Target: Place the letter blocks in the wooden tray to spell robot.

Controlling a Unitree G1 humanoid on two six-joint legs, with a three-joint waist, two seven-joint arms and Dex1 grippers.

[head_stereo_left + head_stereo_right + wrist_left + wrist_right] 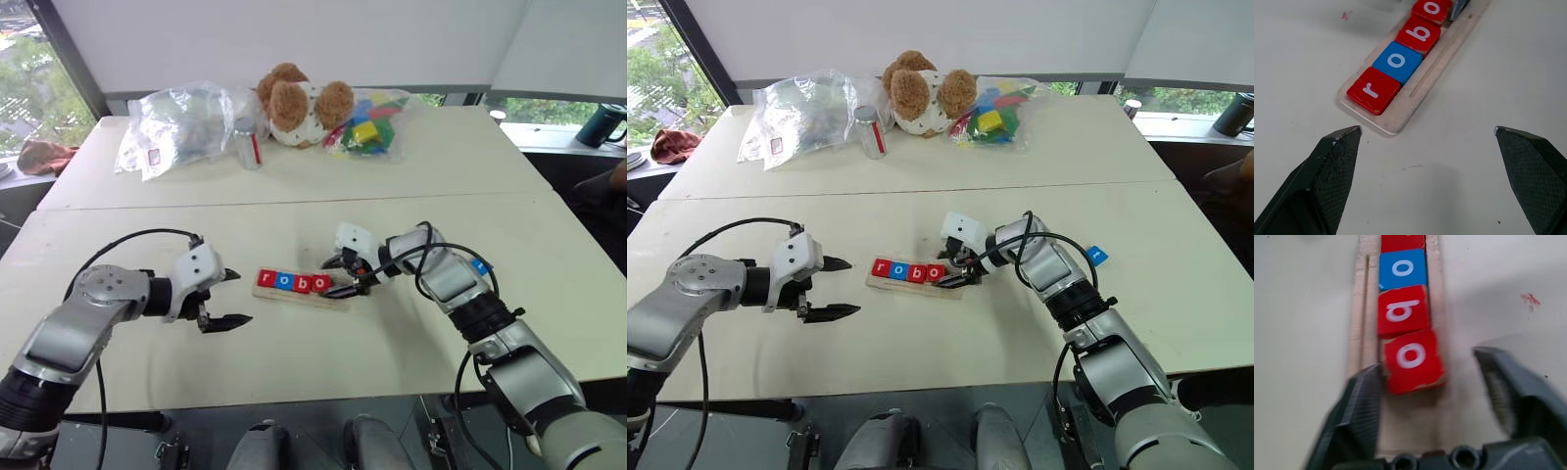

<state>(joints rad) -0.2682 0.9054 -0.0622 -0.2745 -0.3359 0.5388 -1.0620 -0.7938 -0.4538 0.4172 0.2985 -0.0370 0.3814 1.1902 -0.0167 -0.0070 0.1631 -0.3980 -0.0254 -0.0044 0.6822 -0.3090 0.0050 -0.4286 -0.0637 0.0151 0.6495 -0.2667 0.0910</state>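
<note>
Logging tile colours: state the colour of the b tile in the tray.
Red b tile, white letter; clearest in the left wrist view.

wooden tray, four letter blocks (spelling robo)

Test room or lab corner, office-like. Two plain pale tables pushed together against a white wall, windows either side with trees outside. Props laid out along the far edge: teddy bear, clear bag of coloured toy bricks, crumpled plastic bag, small jar. Dark mug on the window ledge. Cabled robot arms over the near table.
</note>
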